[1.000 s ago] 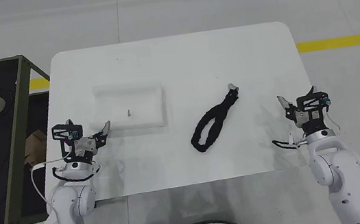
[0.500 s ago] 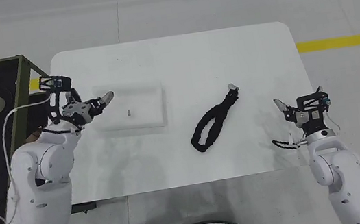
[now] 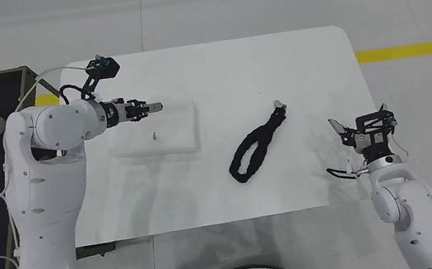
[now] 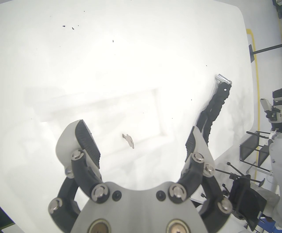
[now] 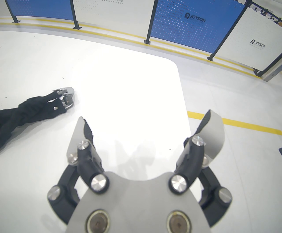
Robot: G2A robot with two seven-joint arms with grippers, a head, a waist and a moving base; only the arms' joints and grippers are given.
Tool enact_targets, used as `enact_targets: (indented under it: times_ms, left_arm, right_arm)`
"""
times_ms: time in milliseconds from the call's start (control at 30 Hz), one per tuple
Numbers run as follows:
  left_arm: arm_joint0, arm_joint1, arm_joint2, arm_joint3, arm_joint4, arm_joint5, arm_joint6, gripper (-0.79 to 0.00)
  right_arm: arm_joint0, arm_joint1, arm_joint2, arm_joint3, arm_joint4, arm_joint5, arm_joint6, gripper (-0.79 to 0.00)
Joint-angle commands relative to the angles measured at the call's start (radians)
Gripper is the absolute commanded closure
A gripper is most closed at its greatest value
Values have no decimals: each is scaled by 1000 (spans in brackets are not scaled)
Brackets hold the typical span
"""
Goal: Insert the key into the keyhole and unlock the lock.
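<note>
key pickup, grasp not yet made.
key (image 4: 128, 140) lies flat in a white tray (image 3: 183, 139) on the table (image 3: 272, 60); left jaws hover near it, wide and empty. next, as judged: descend, pinch its bow, carry it to the cable lock (image 3: 253, 150) mid-table. right jaws also wide.

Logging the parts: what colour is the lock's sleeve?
Black sleeve, silvery end; the right wrist view shows it best.

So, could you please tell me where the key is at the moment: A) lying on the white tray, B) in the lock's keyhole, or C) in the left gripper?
A: the key lies loose on the white tray, apart from the open left gripper.
</note>
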State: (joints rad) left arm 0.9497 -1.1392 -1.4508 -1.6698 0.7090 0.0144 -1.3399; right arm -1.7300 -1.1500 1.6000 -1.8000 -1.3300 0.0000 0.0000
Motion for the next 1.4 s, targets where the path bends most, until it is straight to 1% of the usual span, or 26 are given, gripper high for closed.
enact_targets:
  times_ms: [0,233,267,300,333,400,467,500,633,733,767,833,900,933,967,1033,1067,1133,1167,1200,1267,1333,1367]
  left_arm:
    - [0,0,0,0,-1,0,-1,-785]
    - [0,0,0,0,-1,0,-1,-785]
    - [12,-2,8,12,-37,-12,-5,-785]
    - [9,-3,11,34,-87,-20,-21,-785]
    - [-3,-3,21,53,-109,-11,-51,-785]
    - [-29,-4,60,47,-87,-11,-84,-785]
    - [-45,-6,96,41,-79,24,-110,-785]
    - [-53,-8,112,41,-86,25,-124,-785]
    - [-86,-10,165,86,-55,57,-171,-785]
    - [-108,-13,206,118,-19,64,-179,-733]
    - [-114,-13,217,128,-10,64,-180,-733]
    - [-121,-15,231,153,0,73,-183,-708]
    - [-127,-16,247,176,19,84,-186,-714]
    - [-133,-17,253,187,41,102,-184,-628]
    - [-137,-18,262,194,59,117,-183,-594]
    - [-144,-21,270,201,56,128,-181,-585]
    - [-149,-20,271,210,83,146,-176,-585]
    - [-153,-22,277,212,82,150,-180,-579]
    - [-153,-22,275,217,69,146,-184,-517]
    - [-155,-23,273,221,59,145,-187,-496]
    - [-154,-22,270,221,57,144,-190,-486]
    - [-150,-20,267,213,75,155,-195,-388]
    - [-147,-20,265,208,77,157,-196,-385]
  right_arm:
    - [0,0,0,0,0,0,0,-785]
    - [0,0,0,0,0,0,0,-785]
    - [0,0,0,0,0,0,0,-785]
    - [0,0,0,0,0,0,0,-785]
    - [0,0,0,0,0,0,0,-785]
    - [0,0,0,0,0,0,0,-785]
    - [0,0,0,0,0,0,0,-785]
    - [0,0,0,0,0,0,0,-785]
    - [0,0,0,0,0,0,0,-785]
    - [0,0,0,0,0,0,0,-785]
    - [0,0,0,0,0,0,0,-785]
    - [0,0,0,0,0,0,0,-785]
    - [0,0,0,0,0,0,0,-785]
    - [0,0,0,0,0,0,0,-785]
    - [0,0,0,0,0,0,0,-785]
    - [0,0,0,0,0,0,0,-785]
    - [0,0,0,0,0,0,0,-785]
    - [0,0,0,0,0,0,0,-785]
    - [0,0,0,0,0,0,0,-785]
    - [0,0,0,0,0,0,0,-785]
    - [0,0,0,0,0,0,0,-785]
    - [0,0,0,0,0,0,0,-785]
    - [0,0,0,0,0,0,0,-785]
